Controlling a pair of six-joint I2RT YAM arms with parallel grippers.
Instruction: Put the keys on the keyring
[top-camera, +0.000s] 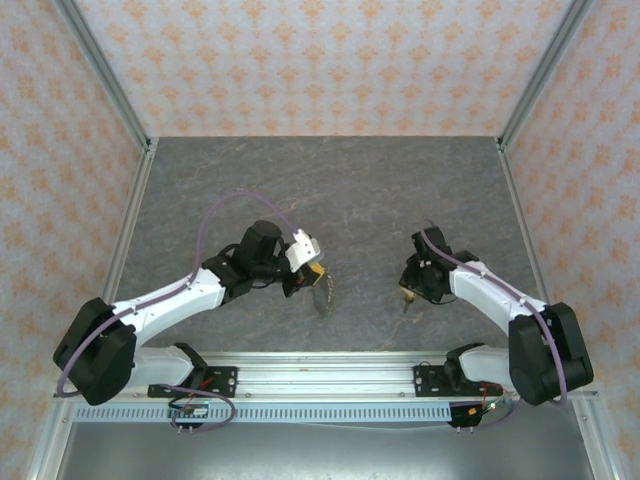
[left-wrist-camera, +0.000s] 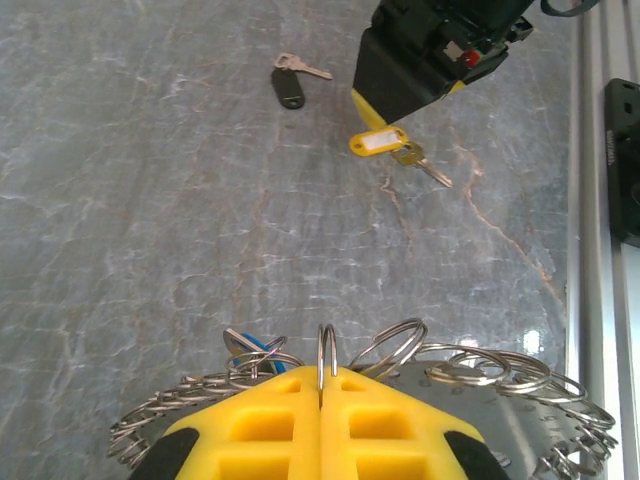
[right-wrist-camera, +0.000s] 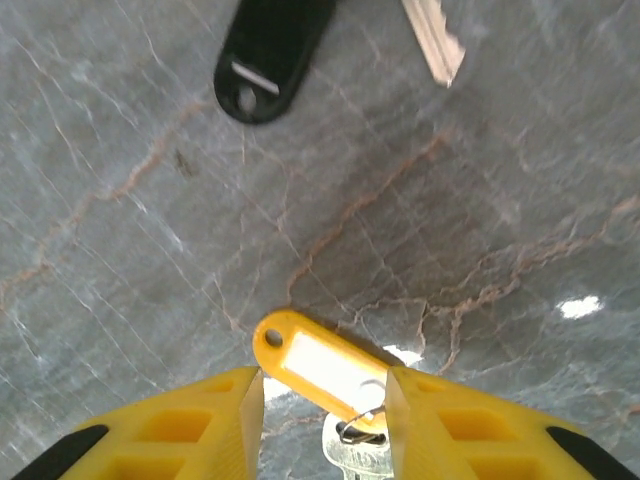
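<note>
Left fingers (left-wrist-camera: 270, 425) meet flush in the left wrist view, clamped on one thin loop of the keyring (left-wrist-camera: 326, 350). Its other wire loops fan out to both sides just behind the fingertips. We cannot tell if they touch the table (left-wrist-camera: 150, 200). We see a blue tag (left-wrist-camera: 255, 345) tucked in the loops on the left. Farther off, the right gripper (left-wrist-camera: 370, 105) hangs low over a yellow tag (left-wrist-camera: 378, 142), whose brass key (left-wrist-camera: 428, 168) lies on the table beside it. A black tag (left-wrist-camera: 288, 88) with a silver key (left-wrist-camera: 305, 68) lies apart from those, further left in the picture.

Right wrist view: the right fingers (right-wrist-camera: 200, 430) stand apart, one on each side of the yellow tag (right-wrist-camera: 320, 365), both still a little above it. They do not squeeze it. It lies flat on the table (right-wrist-camera: 120, 250), with its key head (right-wrist-camera: 350, 462) at the near end. The black tag (right-wrist-camera: 270, 55) lies well beyond, with a key blade (right-wrist-camera: 435, 40) near it at the top edge.

Top view: we see the left gripper (top-camera: 312, 275) holding the keyring (top-camera: 322, 292) near the middle of the table (top-camera: 350, 180). The right gripper (top-camera: 408, 292) points down at the table, well apart from the keyring, to its right. The keys there are too small to make out.
</note>
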